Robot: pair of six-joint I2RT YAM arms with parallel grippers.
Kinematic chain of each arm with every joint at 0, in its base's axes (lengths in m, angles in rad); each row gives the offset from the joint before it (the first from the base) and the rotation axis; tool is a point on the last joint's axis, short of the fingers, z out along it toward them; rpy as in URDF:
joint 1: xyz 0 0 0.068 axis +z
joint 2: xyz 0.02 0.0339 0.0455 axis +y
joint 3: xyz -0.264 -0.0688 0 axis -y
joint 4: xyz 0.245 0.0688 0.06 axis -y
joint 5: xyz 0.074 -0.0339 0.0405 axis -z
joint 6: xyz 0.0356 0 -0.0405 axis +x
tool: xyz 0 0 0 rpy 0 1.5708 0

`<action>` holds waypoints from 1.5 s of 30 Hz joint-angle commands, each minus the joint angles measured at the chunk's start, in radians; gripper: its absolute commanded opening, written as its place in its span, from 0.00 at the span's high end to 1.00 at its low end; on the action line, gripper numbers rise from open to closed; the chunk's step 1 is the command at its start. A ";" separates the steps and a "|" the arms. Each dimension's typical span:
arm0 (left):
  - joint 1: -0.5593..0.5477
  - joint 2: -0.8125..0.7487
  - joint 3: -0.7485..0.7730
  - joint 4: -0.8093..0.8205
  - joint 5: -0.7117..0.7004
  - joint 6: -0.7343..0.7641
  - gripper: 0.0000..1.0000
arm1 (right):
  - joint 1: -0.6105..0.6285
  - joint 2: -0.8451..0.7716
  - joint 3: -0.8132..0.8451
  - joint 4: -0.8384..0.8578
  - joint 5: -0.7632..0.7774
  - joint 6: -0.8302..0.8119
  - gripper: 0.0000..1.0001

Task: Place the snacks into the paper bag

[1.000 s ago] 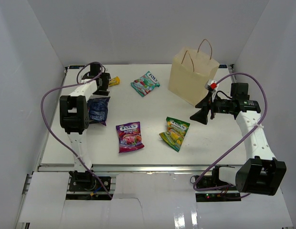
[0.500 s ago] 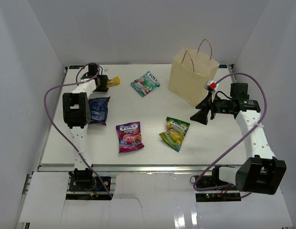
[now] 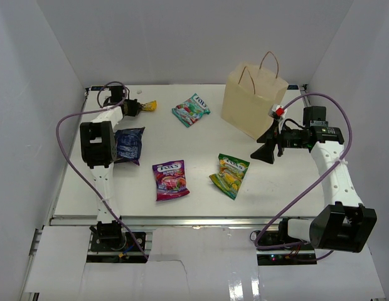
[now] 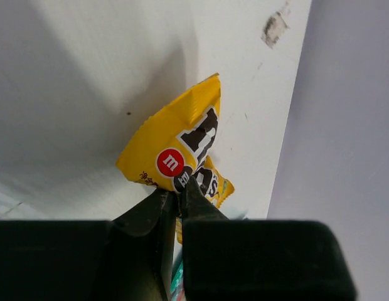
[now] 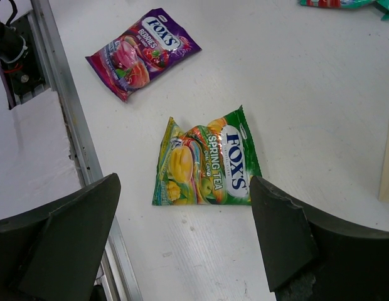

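**newbie_op:** what's the left gripper (image 3: 134, 108) doing on your feed?

**me:** It's pressed together on the yellow packet (image 4: 182, 150), pinching its lower edge, way out at the far-left corner of the table (image 3: 201, 141). My wrist cam shows a shadow under the packet, but I can't tell if it's actually off the surface.

**newbie_op:** and the right one?

**me:** The right gripper (image 5: 184, 180) is spread wide, hanging just beside the paper bag (image 3: 251, 103). On its wrist cam I see the green-yellow packet (image 5: 207, 160) between the fingers. The bag stands upright at the far right, handles up. The teal packet (image 3: 191, 110) lies between the yellow one and the bag. The purple packet (image 3: 169, 179) is nearer the front, and the dark blue packet (image 3: 128, 144) is partly under my left arm.
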 commanded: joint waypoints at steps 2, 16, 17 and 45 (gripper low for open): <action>0.018 -0.143 -0.032 0.156 0.156 0.198 0.87 | 0.024 -0.005 0.053 -0.057 -0.059 -0.061 0.11; -0.191 -0.861 -0.790 0.419 0.526 0.496 0.93 | 0.343 0.054 0.092 0.353 0.161 0.622 0.13; -0.221 -0.968 -0.892 0.420 0.513 0.522 0.93 | 0.371 0.064 0.090 0.428 0.199 0.682 0.13; -0.782 -1.443 -1.336 0.459 0.253 0.459 0.94 | 0.606 0.184 -0.128 0.802 0.012 0.971 0.16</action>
